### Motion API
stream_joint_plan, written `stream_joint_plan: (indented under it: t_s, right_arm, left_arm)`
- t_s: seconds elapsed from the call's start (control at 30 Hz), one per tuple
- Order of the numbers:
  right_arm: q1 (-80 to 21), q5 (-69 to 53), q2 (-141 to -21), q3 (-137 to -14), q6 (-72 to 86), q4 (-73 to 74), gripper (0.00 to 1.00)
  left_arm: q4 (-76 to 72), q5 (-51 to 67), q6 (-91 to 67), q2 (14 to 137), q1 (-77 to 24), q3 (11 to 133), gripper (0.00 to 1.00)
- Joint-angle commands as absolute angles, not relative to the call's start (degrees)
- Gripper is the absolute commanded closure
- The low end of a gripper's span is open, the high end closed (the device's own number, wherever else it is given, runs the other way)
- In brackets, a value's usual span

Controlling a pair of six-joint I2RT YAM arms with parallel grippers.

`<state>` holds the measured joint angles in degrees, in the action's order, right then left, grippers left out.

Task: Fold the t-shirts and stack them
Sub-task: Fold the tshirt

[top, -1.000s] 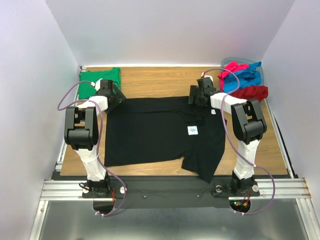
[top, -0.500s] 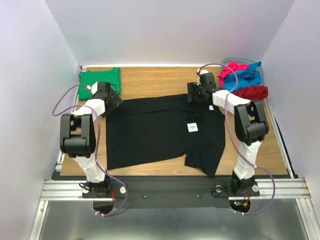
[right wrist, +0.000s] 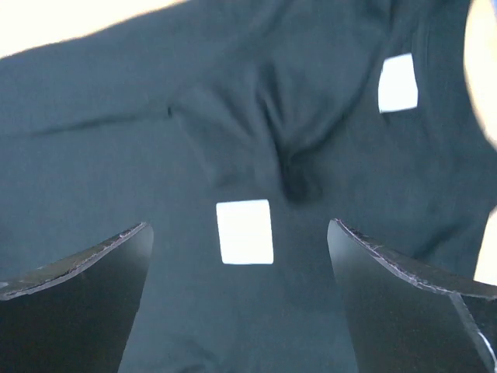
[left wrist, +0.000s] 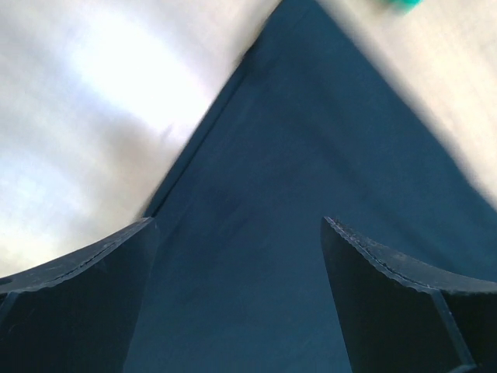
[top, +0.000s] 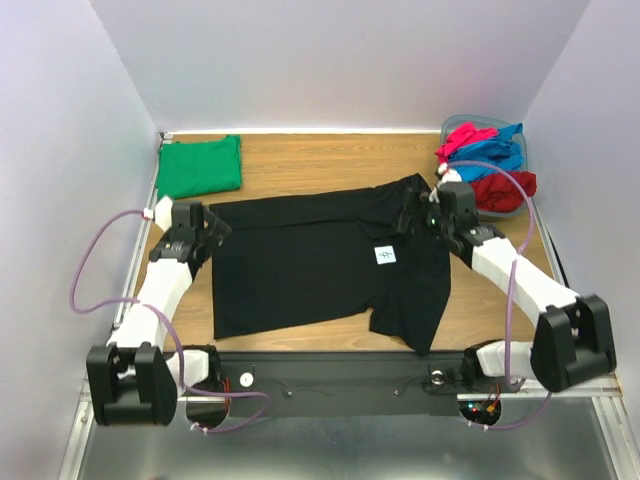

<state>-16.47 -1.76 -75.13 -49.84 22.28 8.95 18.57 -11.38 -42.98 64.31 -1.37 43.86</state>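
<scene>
A black t-shirt [top: 310, 260] with a small white label [top: 386, 256] lies spread flat on the wooden table [top: 310, 155]. My left gripper [top: 208, 226] is open and empty, low over the shirt's far left corner; the left wrist view shows dark cloth [left wrist: 311, 155] between its fingers. My right gripper [top: 409, 214] is open and empty over the shirt's far right part; its wrist view shows the cloth [right wrist: 116, 101] and the white label [right wrist: 245, 231]. A folded green t-shirt [top: 200, 165] lies at the back left.
A grey-blue tub [top: 455, 122] at the back right holds pink [top: 465, 135], blue [top: 497, 152] and red [top: 502, 187] shirts, the red one spilling over its front. White walls close in the left, back and right. A sleeve hangs near the table's front edge [top: 420, 335].
Both arms have swung outward and their grippers have risen above the shirt's far corners. The shirt lies slightly shifted, with a small bunch at its far right.
</scene>
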Motion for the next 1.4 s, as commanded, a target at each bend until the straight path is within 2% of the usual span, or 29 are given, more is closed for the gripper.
stream_joint_plan:
  t_s: [0.0, 0.13, 0.2, 0.57, 0.8, 0.93, 1.37]
  right_arm:
    - [-16.3, -2.9, -68.7, -44.0, 27.9, 8.6, 0.00]
    - [-16.3, -2.5, -67.8, -43.0, 27.5, 9.1, 0.00]
    - [-16.3, -1.7, -69.9, -47.4, 25.8, 9.0, 0.00]
    - [-16.8, -8.5, -106.2, -78.5, 17.6, 9.1, 0.00]
    - [-17.3, -6.4, -120.3, -90.7, 15.3, 9.7, 0.00]
    - [-16.7, 2.5, -124.6, -93.4, 16.3, 11.4, 0.00]
    - [-10.5, 8.8, -126.0, -90.8, 23.9, 12.0, 0.00]
  left_arm:
    - [21.6, -11.3, -45.8, 59.9, -1.2, 38.2, 0.02]
    - [21.6, -9.5, -45.7, 61.0, -1.2, 36.7, 0.02]
    - [19.8, -8.6, -46.0, 62.4, -1.2, 35.5, 0.02]
    - [18.5, -9.4, -45.7, 63.4, -1.2, 35.9, 0.02]
    - [18.6, -9.9, -46.0, 63.5, -1.2, 36.8, 0.02]
    - [18.5, -10.1, -46.1, 63.9, -1.2, 37.2, 0.02]
    - [18.0, -10.8, -45.6, 67.8, -1.2, 38.1, 0.02]
